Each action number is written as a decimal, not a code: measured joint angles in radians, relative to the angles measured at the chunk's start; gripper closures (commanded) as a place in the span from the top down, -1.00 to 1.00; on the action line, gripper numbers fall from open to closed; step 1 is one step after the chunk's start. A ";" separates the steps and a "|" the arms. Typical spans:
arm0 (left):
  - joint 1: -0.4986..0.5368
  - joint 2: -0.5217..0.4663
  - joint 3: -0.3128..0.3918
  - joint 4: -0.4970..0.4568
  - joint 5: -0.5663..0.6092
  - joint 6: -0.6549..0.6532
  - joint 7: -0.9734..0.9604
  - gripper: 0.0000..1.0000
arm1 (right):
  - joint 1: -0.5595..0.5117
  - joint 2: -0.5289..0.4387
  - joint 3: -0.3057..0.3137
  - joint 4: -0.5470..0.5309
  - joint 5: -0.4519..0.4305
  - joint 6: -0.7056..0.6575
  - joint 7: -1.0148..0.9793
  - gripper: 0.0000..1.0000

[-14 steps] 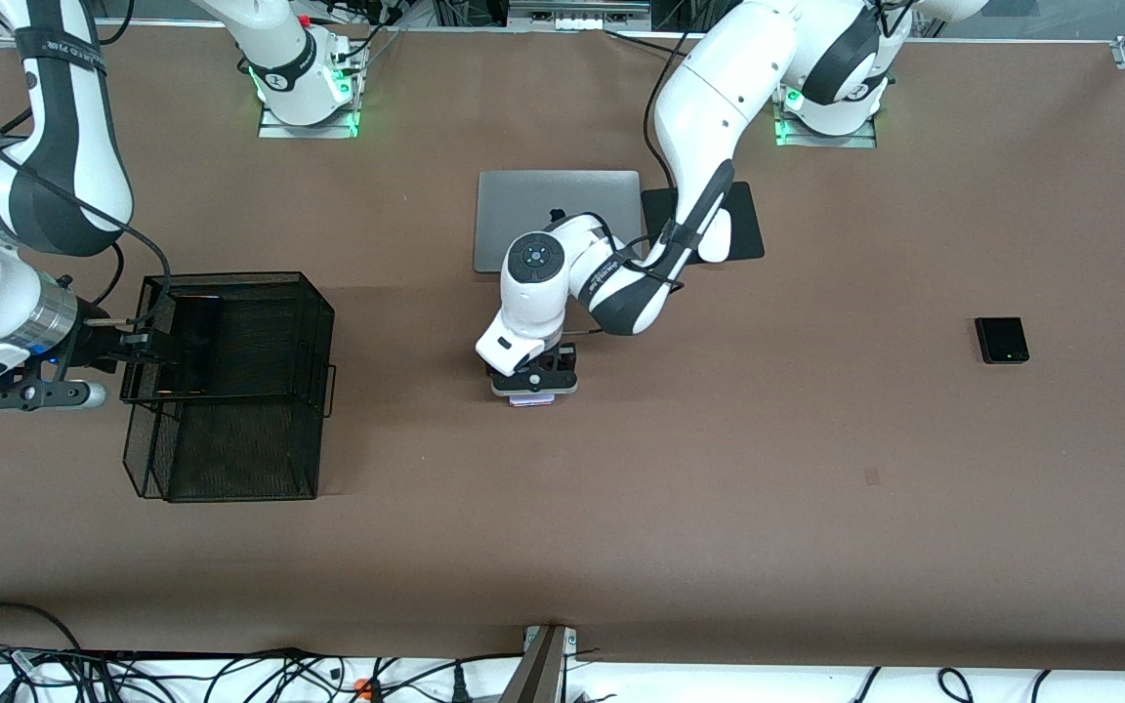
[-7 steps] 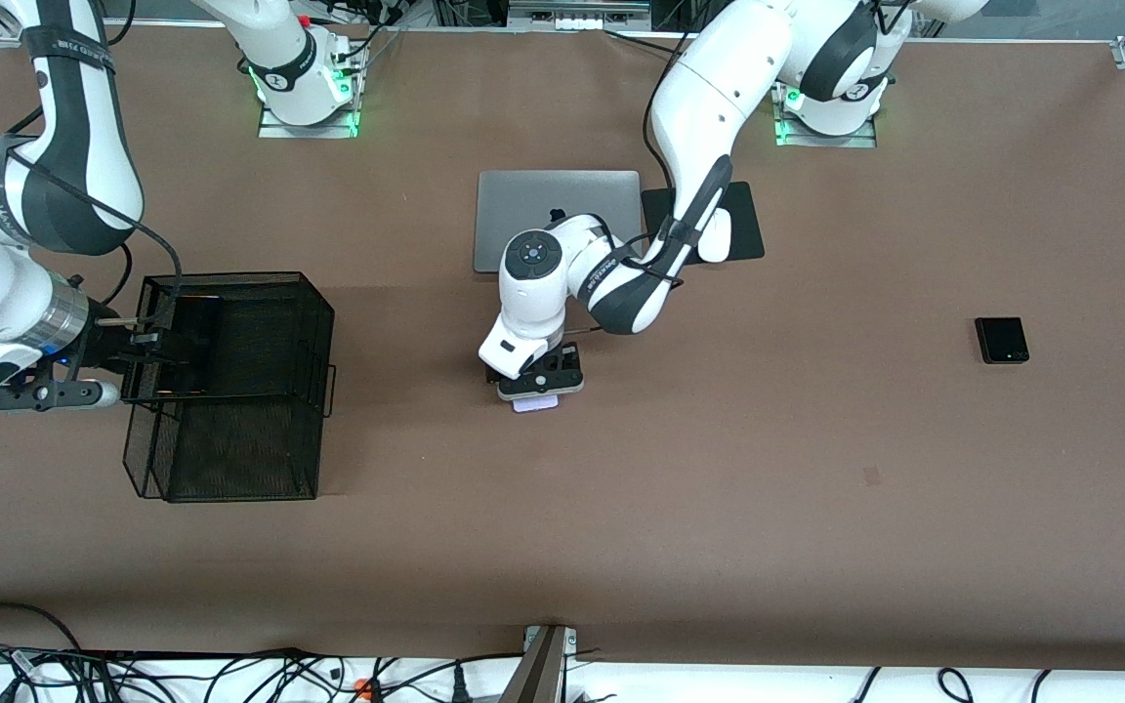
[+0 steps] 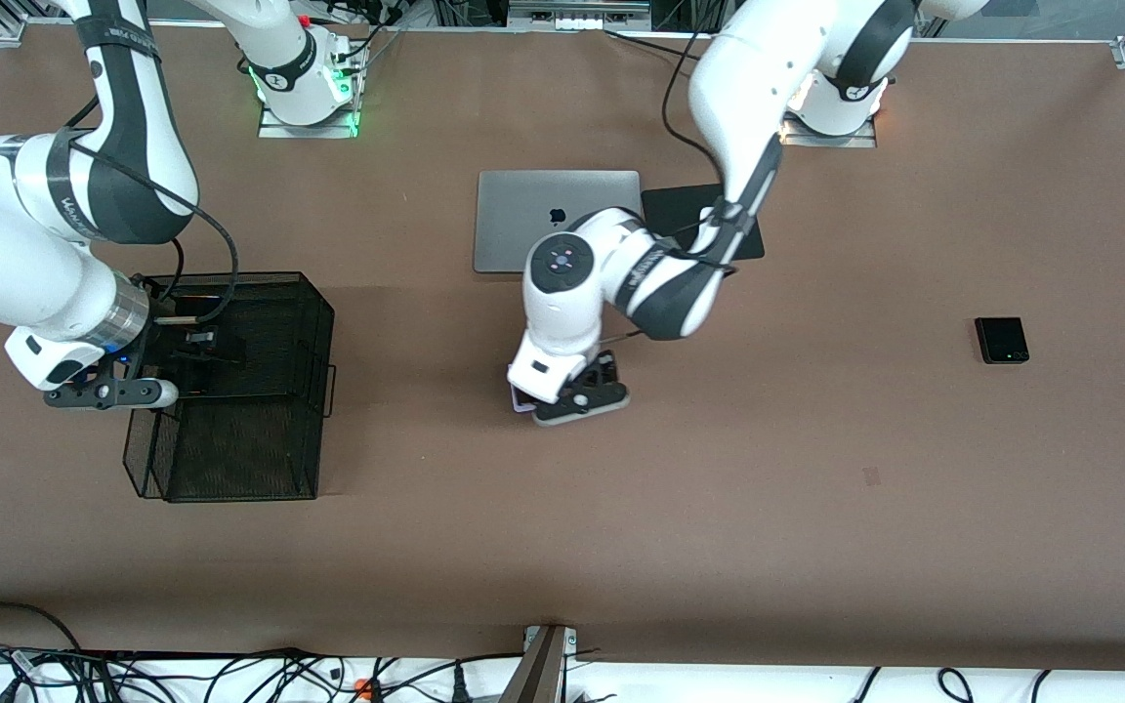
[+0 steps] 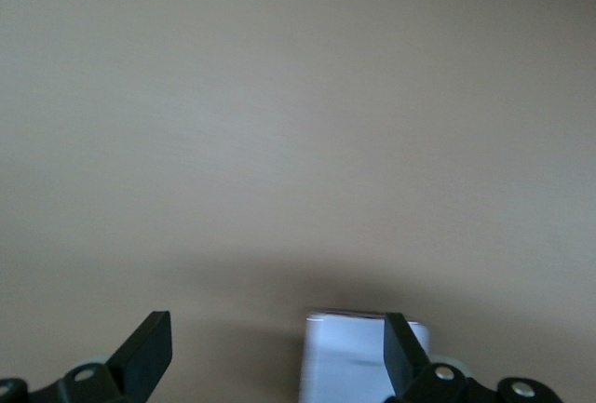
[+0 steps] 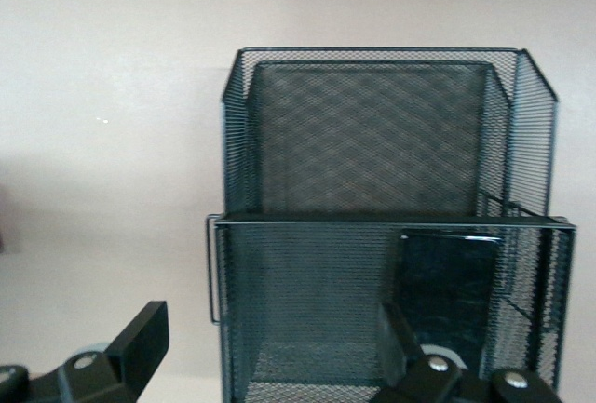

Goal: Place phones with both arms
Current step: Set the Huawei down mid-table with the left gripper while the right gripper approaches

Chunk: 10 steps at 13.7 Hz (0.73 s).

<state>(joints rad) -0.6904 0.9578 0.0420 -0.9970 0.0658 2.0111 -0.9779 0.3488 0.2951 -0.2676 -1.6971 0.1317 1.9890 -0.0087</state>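
Left gripper [image 3: 577, 395] spread over the pale phone [image 4: 358, 358] mid-table, right gripper [image 3: 193, 347] spread above the mesh basket [image 3: 260, 430] holding the long black phone [image 5: 447, 296], black squarish phone [image 3: 1001, 340] toward the left arm's end.

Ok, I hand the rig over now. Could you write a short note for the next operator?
Left gripper: open, low over mid-table; the lavender phone lies on the table below its fingers, not clamped.
Right gripper: open, at the mesh basket.
Done: the long black phone stands inside the basket.
Left: the lavender phone, and the squarish black phone lying untouched toward the left arm's end of the table.
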 measured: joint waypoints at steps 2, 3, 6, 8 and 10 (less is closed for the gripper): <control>0.052 -0.042 -0.005 -0.063 -0.002 -0.101 0.098 1.00 | 0.048 0.002 0.023 0.001 0.006 0.013 0.013 0.99; 0.079 -0.062 -0.005 -0.118 -0.002 -0.116 0.154 1.00 | 0.087 0.008 0.033 0.005 0.007 0.039 0.029 0.99; 0.177 -0.126 -0.005 -0.273 -0.003 -0.120 0.339 1.00 | 0.235 0.072 0.042 0.027 0.007 0.118 0.144 0.99; 0.245 -0.167 -0.004 -0.333 -0.003 -0.139 0.454 1.00 | 0.312 0.153 0.045 0.073 0.006 0.167 0.210 0.99; 0.307 -0.205 -0.002 -0.381 0.000 -0.170 0.578 1.00 | 0.370 0.249 0.046 0.156 0.006 0.186 0.251 0.99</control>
<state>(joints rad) -0.3833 0.7524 0.0401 -1.3776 0.0654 1.8407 -0.4002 0.7190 0.5443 -0.2220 -1.5414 0.1377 2.1755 0.2424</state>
